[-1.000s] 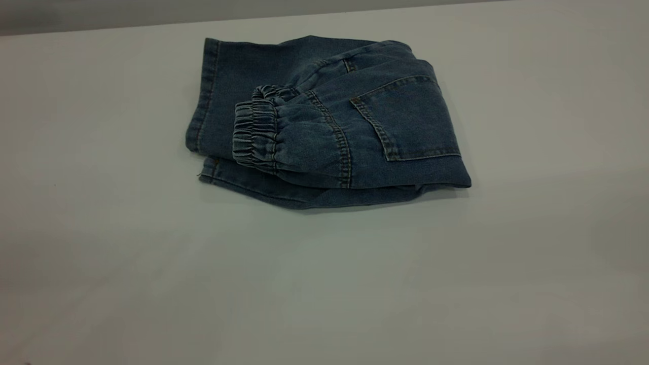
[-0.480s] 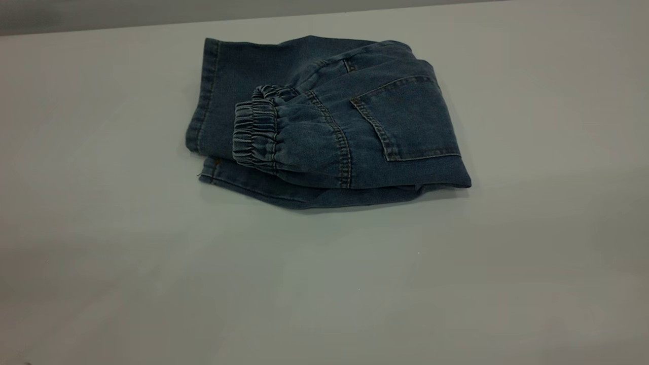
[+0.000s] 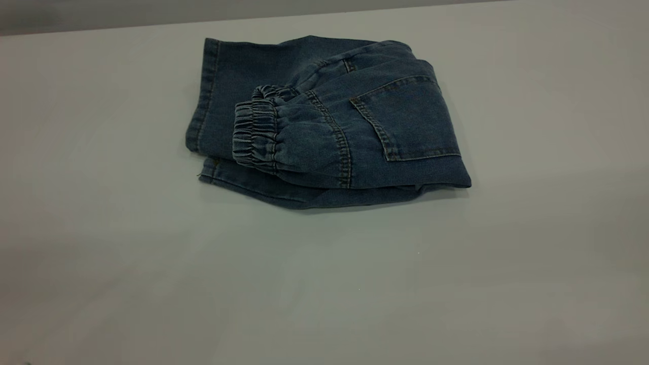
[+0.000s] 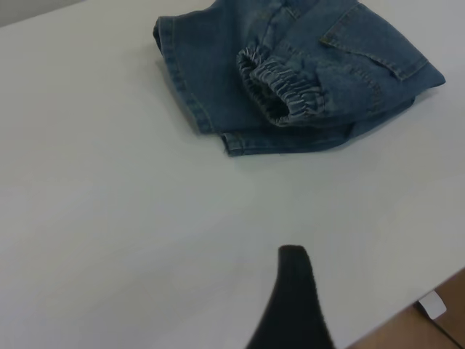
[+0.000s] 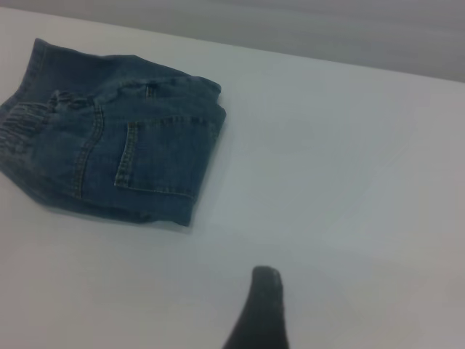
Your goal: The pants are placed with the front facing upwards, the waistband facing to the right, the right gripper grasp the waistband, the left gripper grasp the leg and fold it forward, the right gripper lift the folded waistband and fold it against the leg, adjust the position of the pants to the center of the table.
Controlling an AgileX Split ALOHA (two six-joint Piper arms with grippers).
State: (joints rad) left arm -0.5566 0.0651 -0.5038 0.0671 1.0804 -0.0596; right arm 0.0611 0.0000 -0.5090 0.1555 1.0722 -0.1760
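Note:
The pants [image 3: 324, 121] lie folded into a compact bundle on the table [image 3: 324, 284], toward its far side, a back pocket [image 3: 405, 119] facing up. The ruched waistband [image 3: 253, 134] is folded over onto the legs and opens to the left; leg hems stick out beneath it. Neither gripper appears in the exterior view. The left wrist view shows a black part of the left gripper [image 4: 294, 305] above bare table, well short of the pants [image 4: 305, 73] and waistband [image 4: 280, 91]. The right gripper [image 5: 261, 313] likewise hangs away from the pants [image 5: 109, 153].
The table's far edge [image 3: 101, 28] runs just behind the pants. In the left wrist view the table's near edge shows a brown floor and a small white tab [image 4: 432, 305] beyond it. Bare tabletop spreads wide in front of the pants.

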